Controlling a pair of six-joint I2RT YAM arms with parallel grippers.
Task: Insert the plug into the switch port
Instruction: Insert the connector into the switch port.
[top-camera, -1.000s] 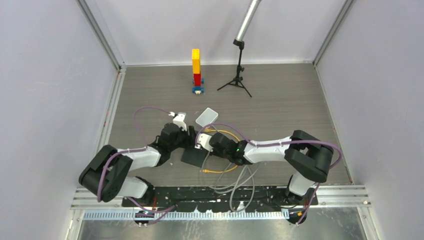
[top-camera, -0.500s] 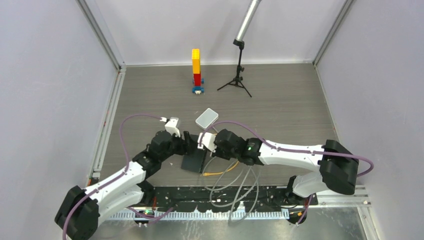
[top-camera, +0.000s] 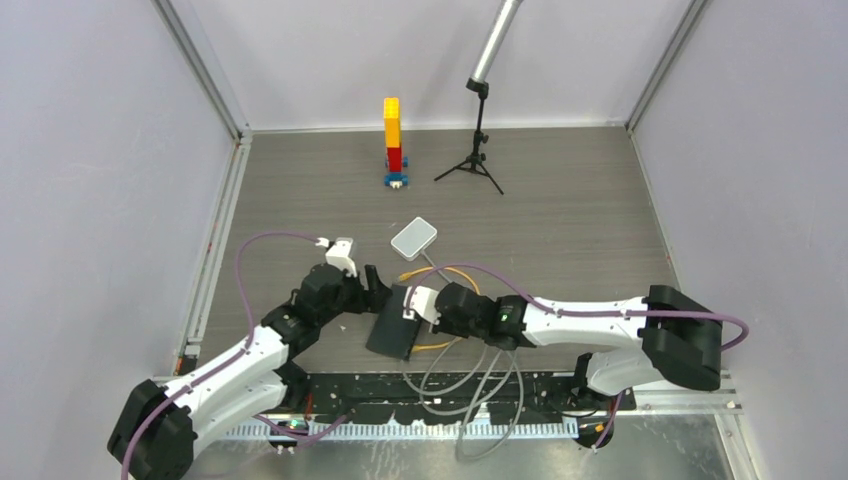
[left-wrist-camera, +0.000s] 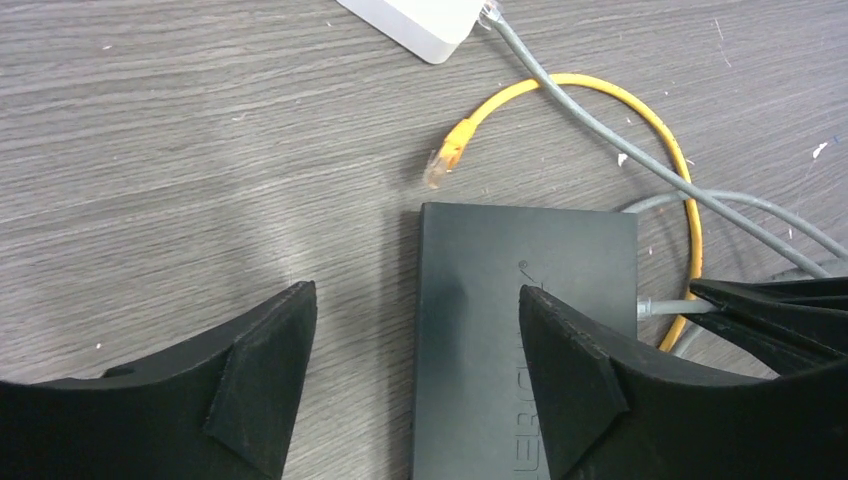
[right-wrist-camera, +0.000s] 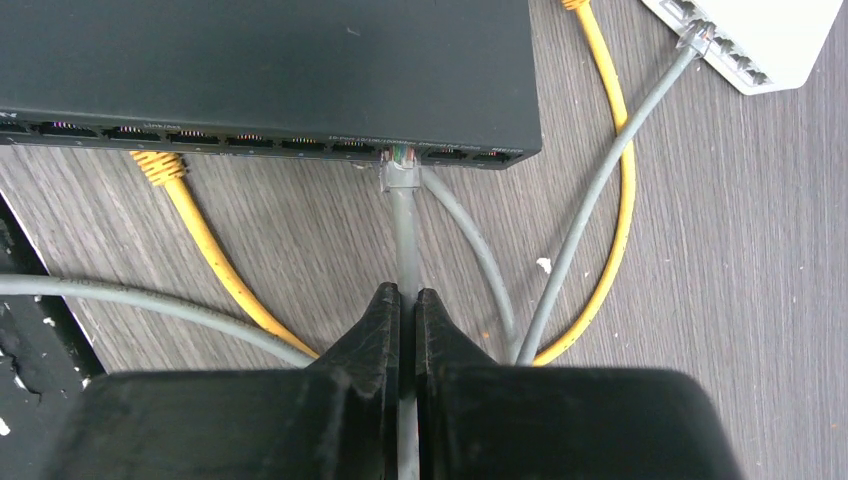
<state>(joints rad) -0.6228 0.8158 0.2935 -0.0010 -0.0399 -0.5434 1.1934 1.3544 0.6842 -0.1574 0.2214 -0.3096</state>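
Plug (right-wrist-camera: 402, 172) sits at a port (right-wrist-camera: 402, 152) of the black switch (right-wrist-camera: 270, 60), straight ahead of the right pincer (right-wrist-camera: 408, 300), maybe not fully seated. That pincer clenches the grey cable (right-wrist-camera: 407, 240), its arm stretched low over the tabletop (top-camera: 560, 220). Left pincer (left-wrist-camera: 415, 295) is released, the switch's end between its fingers.

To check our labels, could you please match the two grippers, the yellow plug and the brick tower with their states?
Things:
1 left gripper
2 right gripper
3 yellow plug
4 brick tower

States:
A shut on grey cable
B upright by the far wall
C open above the black switch
D loose on the table

Pairs: 1-C, 2-A, 3-D, 4-B
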